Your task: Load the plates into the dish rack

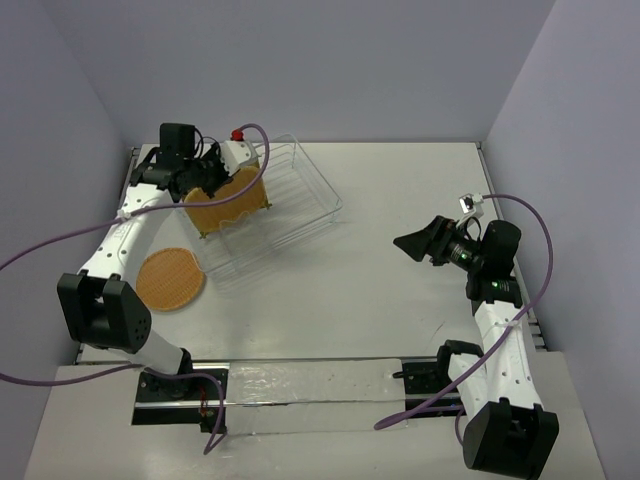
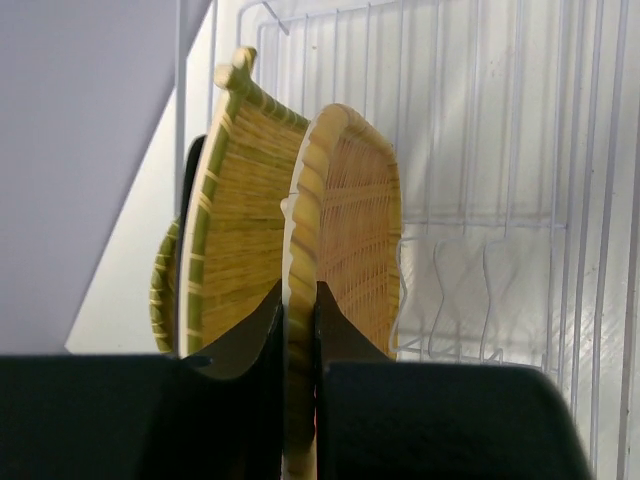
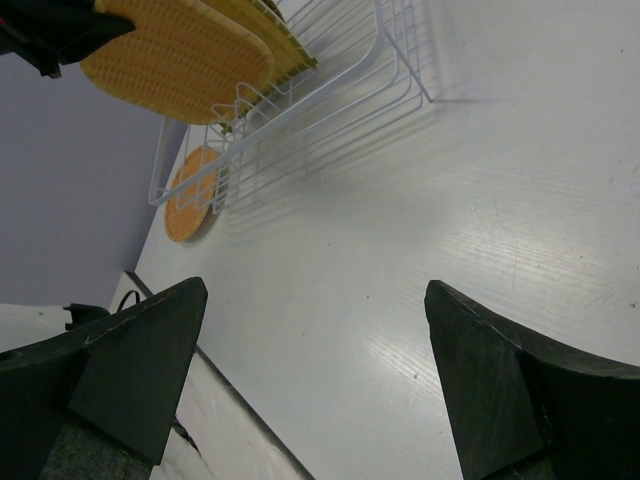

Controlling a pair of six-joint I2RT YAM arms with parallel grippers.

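My left gripper [image 1: 207, 183] is shut on the rim of an orange woven plate [image 1: 228, 207], held on edge over the left end of the wire dish rack [image 1: 300, 200]. In the left wrist view the fingertips [image 2: 298, 290] pinch that plate [image 2: 345, 220]. A yellow bamboo plate [image 2: 240, 230] stands upright just behind it, with a dark plate edge [image 2: 190, 165] and a greenish woven rim [image 2: 164, 290] further back. A round orange woven plate [image 1: 170, 278] lies flat on the table left of the rack. My right gripper [image 1: 418, 243] is open and empty, far right of the rack.
The rack's upright wire slots [image 2: 470, 290] to the right of the held plate hold nothing. The right wrist view shows the rack [image 3: 300, 110], the held plate [image 3: 180, 50] and the flat round plate [image 3: 190, 195]. Walls close in at left, back and right.
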